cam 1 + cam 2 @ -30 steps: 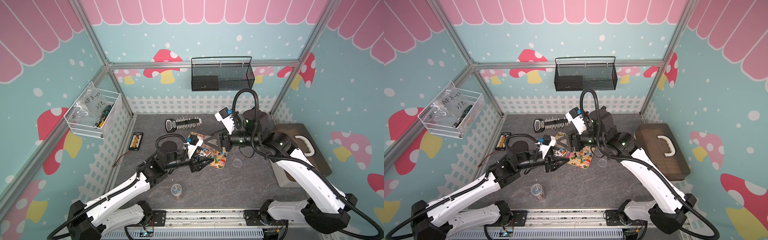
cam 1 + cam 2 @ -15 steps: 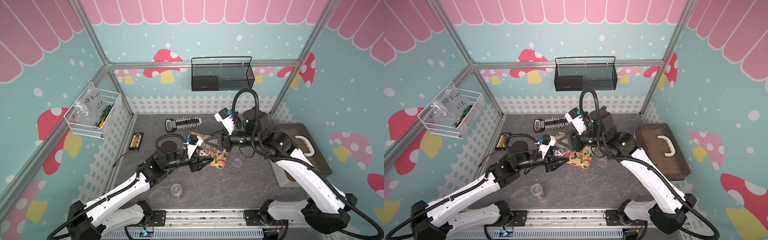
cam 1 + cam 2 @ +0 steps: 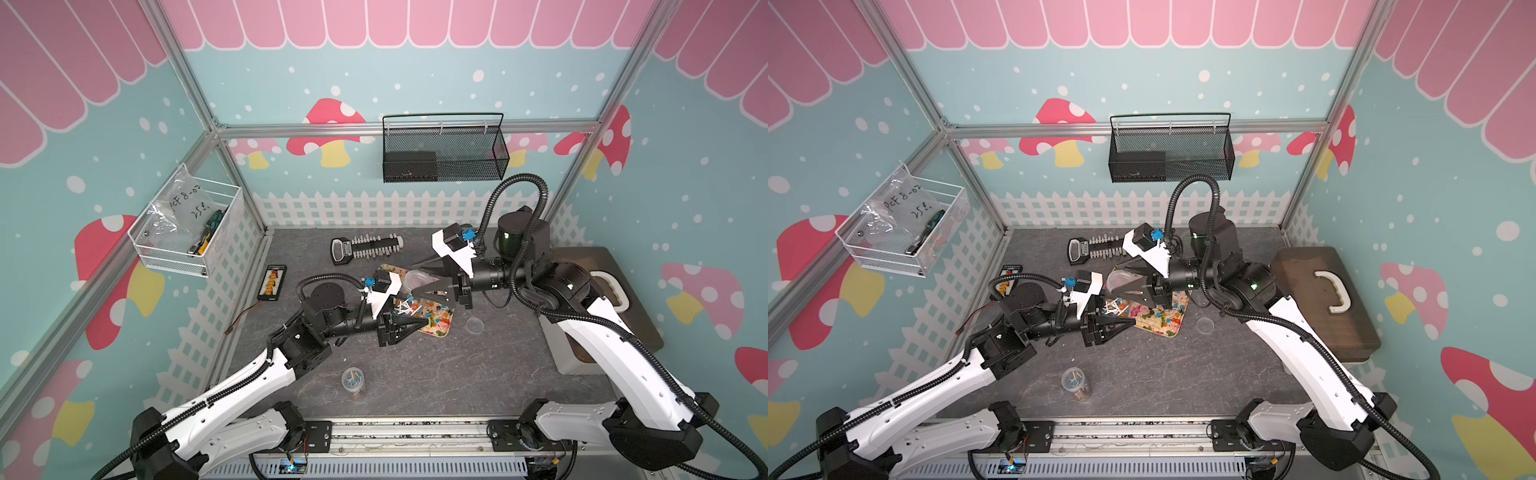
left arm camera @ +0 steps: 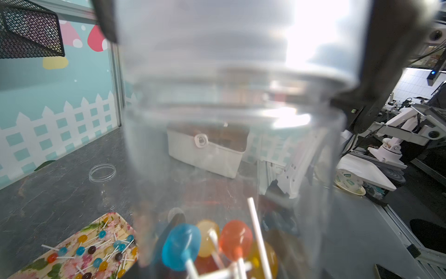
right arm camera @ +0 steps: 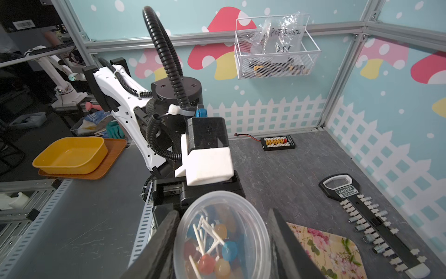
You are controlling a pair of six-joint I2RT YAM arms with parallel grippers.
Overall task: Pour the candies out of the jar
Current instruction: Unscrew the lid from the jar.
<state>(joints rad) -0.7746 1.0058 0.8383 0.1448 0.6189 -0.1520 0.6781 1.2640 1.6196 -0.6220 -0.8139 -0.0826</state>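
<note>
Lidded jar [image 5: 224, 217]: gripped by right tool [image 3: 417, 281] over tray [image 5: 325, 253] edge, so pour lands there. We count several candies [image 5: 212, 253] inside, more beneath tool on tray. Also: left tool [image 3: 422, 323] half open, pointing at jar.

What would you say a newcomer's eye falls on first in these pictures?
First, the clear jar with bright candies inside, gripped by the right gripper mid-table by the floral tray. Next, the many more candies scattered on that tray, with the half-open left gripper right beside them.
</note>
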